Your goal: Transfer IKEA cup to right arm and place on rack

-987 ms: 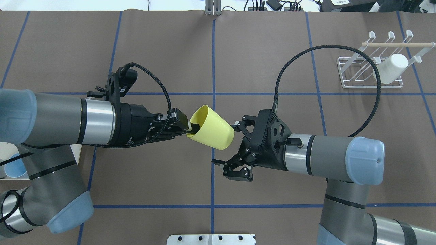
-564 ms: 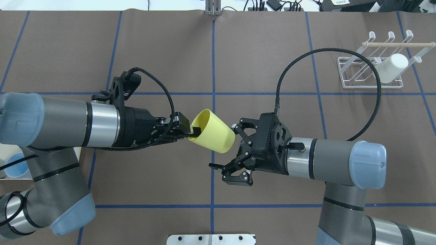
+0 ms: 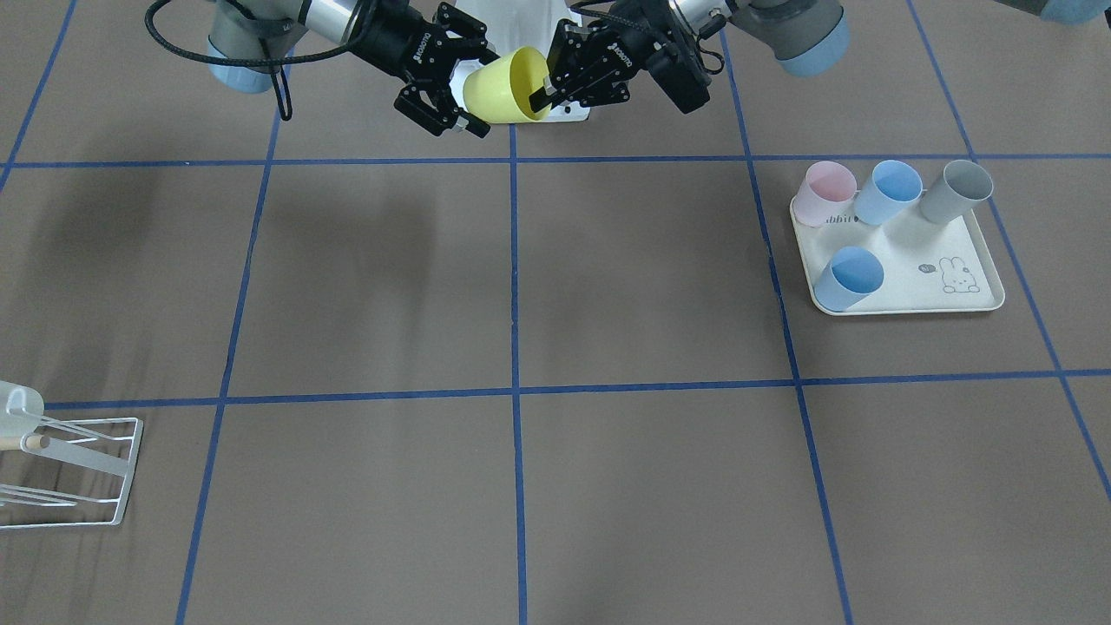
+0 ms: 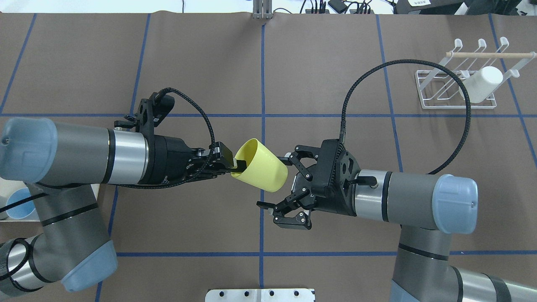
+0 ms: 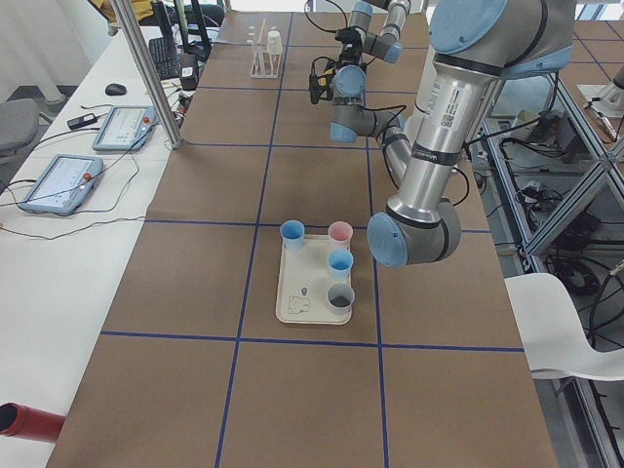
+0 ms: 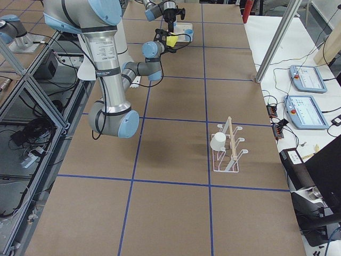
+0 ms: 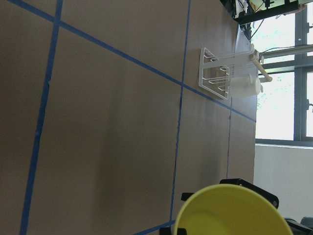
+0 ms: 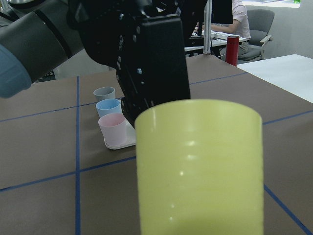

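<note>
The IKEA cup is yellow and hangs on its side over the table's middle. My left gripper is shut on its rim, one finger inside the mouth. The right arm, with its long black cable loop, faces the cup's closed end. Its right gripper is open, the upper finger beside the cup's base, the lower one apart from it. In the front view the cup sits between both grippers. The lower middle of the right wrist view is filled by the cup. The white wire rack stands at the far right.
A white cup lies on the rack under the wooden dowel. A cream rabbit-print tray holds several pastel cups on my left side. A metal plate lies at the near table edge.
The left arm has kept the cup about in place. The right gripper has edged in toward the cup's base and stays open.
</note>
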Robot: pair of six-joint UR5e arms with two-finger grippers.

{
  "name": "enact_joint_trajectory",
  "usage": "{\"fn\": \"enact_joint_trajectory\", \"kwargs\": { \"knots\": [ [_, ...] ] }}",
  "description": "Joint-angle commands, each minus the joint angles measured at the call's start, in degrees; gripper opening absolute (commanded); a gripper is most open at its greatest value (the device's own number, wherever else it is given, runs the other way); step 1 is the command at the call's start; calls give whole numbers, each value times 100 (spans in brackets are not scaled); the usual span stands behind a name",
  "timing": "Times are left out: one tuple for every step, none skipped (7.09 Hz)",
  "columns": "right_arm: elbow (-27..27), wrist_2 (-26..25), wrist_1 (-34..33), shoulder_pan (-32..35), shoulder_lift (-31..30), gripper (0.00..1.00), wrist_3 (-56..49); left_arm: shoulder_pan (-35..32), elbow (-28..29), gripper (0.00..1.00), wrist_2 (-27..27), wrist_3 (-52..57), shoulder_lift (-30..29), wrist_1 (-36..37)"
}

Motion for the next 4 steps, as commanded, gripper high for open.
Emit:
{"fn": "enact_joint_trajectory", "kwargs": {
  "knots": [
    [29,-139,1,16,7,95,8,-3,-7,0,-3,0,9,-1],
    [21,-149,-8,16,7,84,8,-3,-7,0,-3,0,9,-1],
    [21,-149,-8,16,7,78,8,-3,-7,0,-3,0,-8,-10],
    [21,-149,-8,25,7,74,8,-3,-7,0,-3,0,-17,-10]
  ]
}}
